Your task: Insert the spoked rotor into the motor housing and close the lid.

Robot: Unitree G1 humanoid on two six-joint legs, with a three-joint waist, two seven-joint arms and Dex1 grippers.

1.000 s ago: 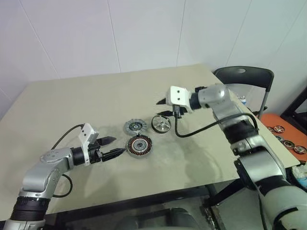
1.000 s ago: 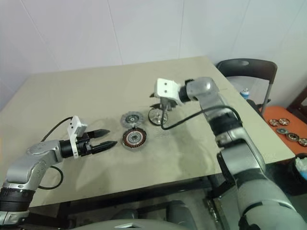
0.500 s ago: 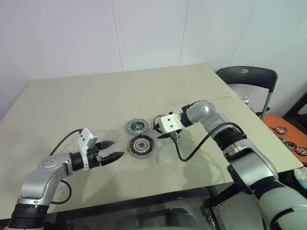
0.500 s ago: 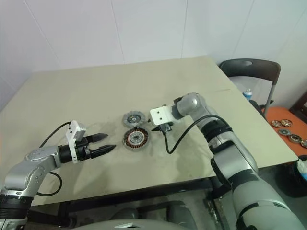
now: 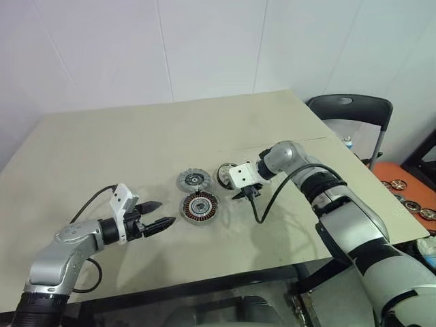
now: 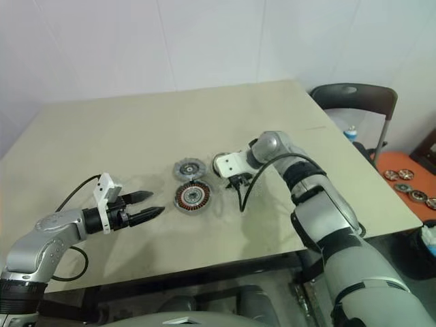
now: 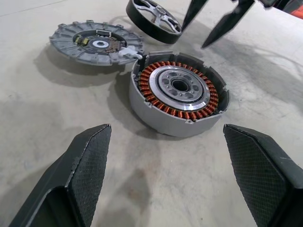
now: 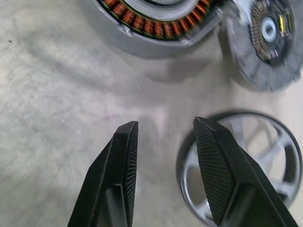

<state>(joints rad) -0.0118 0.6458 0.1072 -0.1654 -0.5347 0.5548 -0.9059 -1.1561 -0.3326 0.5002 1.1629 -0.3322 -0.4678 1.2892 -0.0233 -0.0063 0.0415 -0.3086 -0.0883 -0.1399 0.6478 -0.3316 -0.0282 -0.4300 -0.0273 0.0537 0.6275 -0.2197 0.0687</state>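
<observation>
The left gripper (image 5: pixel 162 215), fingers spread wide and empty, waits near-left of the motor housing (image 5: pixel 199 207), which lies flat, windings up. Far of it lies the lid (image 5: pixel 193 180); right of that, the spoked rotor (image 7: pixel 154 14) sits tilted, axis slanting. The right gripper (image 8: pixel 165 156), part-open and empty, hovers just beside the rotor's rim and could, I judge, tip or skid it.

In the head views the right gripper's (image 5: pixel 240 193) camera block hides part of the spoked rotor (image 8: pixel 246 165); the right wrist view crops the motor housing (image 8: pixel 156 21).
</observation>
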